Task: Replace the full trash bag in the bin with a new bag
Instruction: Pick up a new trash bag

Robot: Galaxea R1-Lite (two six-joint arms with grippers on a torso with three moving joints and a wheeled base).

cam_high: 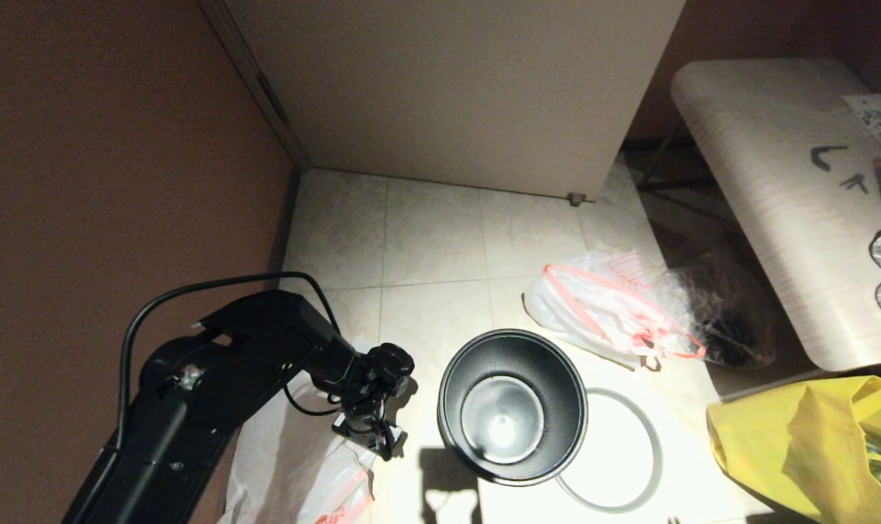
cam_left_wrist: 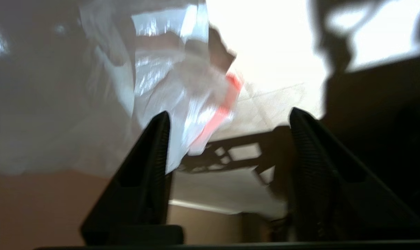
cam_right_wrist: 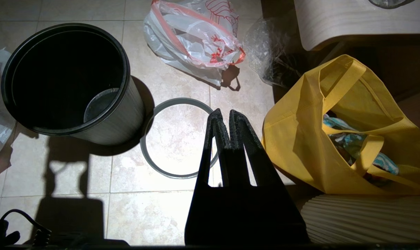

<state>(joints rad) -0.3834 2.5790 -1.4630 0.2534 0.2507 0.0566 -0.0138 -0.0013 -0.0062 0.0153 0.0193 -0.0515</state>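
Bin [cam_high: 513, 407] stands empty at lower centre of the head view, its grey hoop [cam_high: 647, 455] lying flat on the tiles, tucked partly under its right side; full bag [cam_high: 607, 309], red drawstrings trailing, lies on the floor toward upper right, already out, with a clear crinkly bag [cam_high: 724, 320] and a yellow bag [cam_high: 811, 444] further right. New bag [cam_high: 316, 473] lies limp at lower left, partly under the left arm; left gripper [cam_high: 371, 429] hangs low over it, jaws spread wide with nothing between them, the bag's red edge strip [cam_left_wrist: 218, 116] showing just beyond the fingertips in the wrist view. Right gripper [cam_right_wrist: 223, 119] is out of the head view; its own camera shows it poised above the hoop, jaws pressed together and empty. Step in hand appears to be picking up the new bag; next the left jaws would need to drop onto a fold near the red edge and close, since thin film may slip or bunch.
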